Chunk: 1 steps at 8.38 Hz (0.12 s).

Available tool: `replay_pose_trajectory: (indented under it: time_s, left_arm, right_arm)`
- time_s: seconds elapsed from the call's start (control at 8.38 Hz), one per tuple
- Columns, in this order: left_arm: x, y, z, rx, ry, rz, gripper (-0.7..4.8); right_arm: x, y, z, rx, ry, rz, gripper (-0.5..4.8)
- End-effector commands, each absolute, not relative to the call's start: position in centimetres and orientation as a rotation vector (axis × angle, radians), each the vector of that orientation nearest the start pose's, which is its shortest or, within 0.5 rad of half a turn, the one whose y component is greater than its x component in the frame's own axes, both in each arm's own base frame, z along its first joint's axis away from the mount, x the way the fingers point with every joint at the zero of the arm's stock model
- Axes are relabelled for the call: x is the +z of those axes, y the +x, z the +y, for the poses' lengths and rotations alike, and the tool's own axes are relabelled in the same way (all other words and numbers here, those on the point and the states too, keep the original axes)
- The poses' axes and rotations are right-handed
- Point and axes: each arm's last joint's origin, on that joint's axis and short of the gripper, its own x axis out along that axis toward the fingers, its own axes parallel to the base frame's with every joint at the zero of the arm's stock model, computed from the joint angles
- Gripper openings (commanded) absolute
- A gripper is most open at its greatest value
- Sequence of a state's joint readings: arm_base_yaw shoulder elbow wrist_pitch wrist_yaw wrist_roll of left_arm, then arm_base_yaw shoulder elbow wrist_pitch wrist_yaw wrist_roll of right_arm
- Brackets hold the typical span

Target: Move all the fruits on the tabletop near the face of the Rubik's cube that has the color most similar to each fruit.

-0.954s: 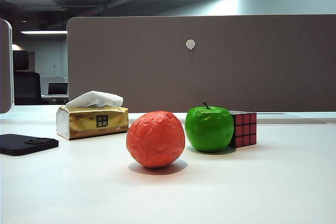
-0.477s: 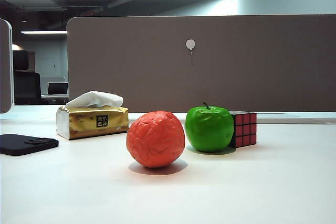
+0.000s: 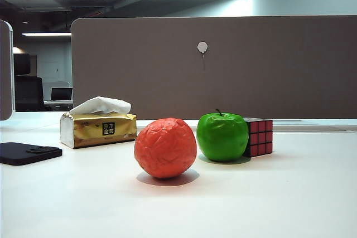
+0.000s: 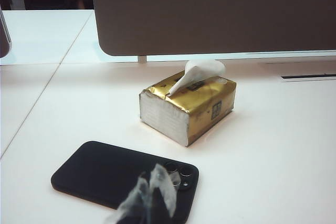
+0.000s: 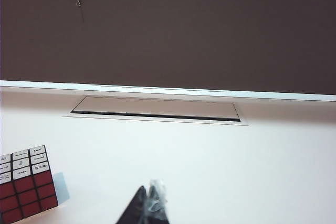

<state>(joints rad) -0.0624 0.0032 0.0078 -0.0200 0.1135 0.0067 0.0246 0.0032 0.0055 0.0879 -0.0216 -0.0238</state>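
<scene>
You see the green apple (image 3: 222, 137) touching the Rubik's cube (image 3: 258, 136). The orange-red fruit (image 3: 165, 147) sits just beside the apple, nearer the camera. Neither gripper appears in the exterior view.

You've got a gold tissue box (image 4: 188, 106) on the white surface, a black phone (image 4: 113, 176) lying flat near it, brown partition (image 3: 223, 65) behind.
</scene>
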Motion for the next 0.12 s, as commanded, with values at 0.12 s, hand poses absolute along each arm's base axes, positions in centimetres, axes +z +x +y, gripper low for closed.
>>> replay_pose_trajectory:
  time_s: [0.12]
  left_arm:
    - [16.54, 9.67, -0.94, -0.179, 0.007, 0.008, -0.05]
  right_arm:
    - [17.35, 9.72, 0.29, 0.043, -0.026, -0.101, 0.00]
